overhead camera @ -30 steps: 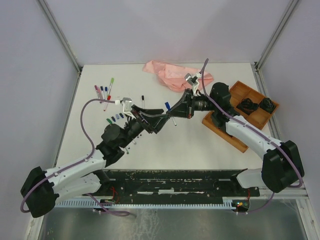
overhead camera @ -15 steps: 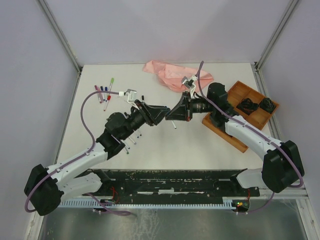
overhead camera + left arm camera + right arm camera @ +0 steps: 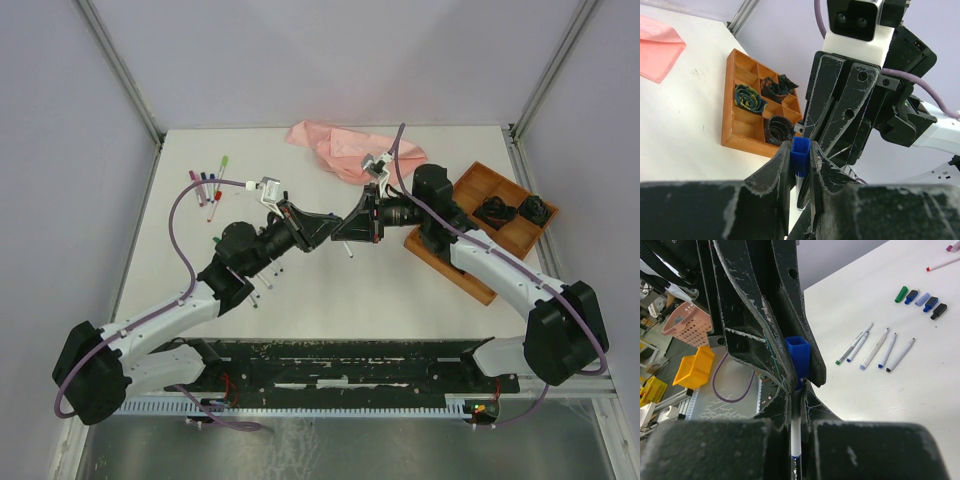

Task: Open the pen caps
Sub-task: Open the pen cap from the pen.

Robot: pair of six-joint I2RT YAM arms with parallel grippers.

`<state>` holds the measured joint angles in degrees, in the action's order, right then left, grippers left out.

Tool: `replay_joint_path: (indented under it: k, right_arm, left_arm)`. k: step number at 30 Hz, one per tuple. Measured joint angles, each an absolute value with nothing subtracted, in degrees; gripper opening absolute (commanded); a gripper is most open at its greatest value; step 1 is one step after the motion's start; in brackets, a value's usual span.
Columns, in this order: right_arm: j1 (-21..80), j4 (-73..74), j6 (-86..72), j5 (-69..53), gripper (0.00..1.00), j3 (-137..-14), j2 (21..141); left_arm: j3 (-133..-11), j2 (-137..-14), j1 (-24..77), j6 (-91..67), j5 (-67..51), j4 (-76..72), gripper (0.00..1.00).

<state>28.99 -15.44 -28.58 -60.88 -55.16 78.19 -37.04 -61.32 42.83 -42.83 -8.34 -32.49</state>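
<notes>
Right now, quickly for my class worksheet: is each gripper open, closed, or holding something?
Left gripper: closed on the blue cap.
Right gripper: closed on the white pen barrel.

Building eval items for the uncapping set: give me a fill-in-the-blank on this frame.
The cap clamped by the left gripper is ___. The right gripper grips the pen's ___ barrel. The wooden tray sits on the robot's ___ side.
Missing words: blue; white; right.
</notes>
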Motion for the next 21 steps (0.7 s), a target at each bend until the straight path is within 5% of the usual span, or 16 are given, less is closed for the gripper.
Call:
replay_joint_path:
  k: [10,14,21]
  right_arm:
    - [29.17,-13.37,-27.05,-60.66,0.07,-56.16,78.19]
    - [29.32,-13.26,-27.14,-60.55,0.06,-56.47,78.19]
    - [30.02,-13.65,-28.62,-60.86,0.05,-56.47,78.22]
  left_arm:
    - [-37.04,-61.1,42.74,-42.78,-8.34,-32.67,0.03]
    - [-37.04,-60.8,42.74,-42.78,-7.97,-32.6,0.37]
    - [-37.04,-60.53,42.76,-42.83,-7.33,-33.23,0.4]
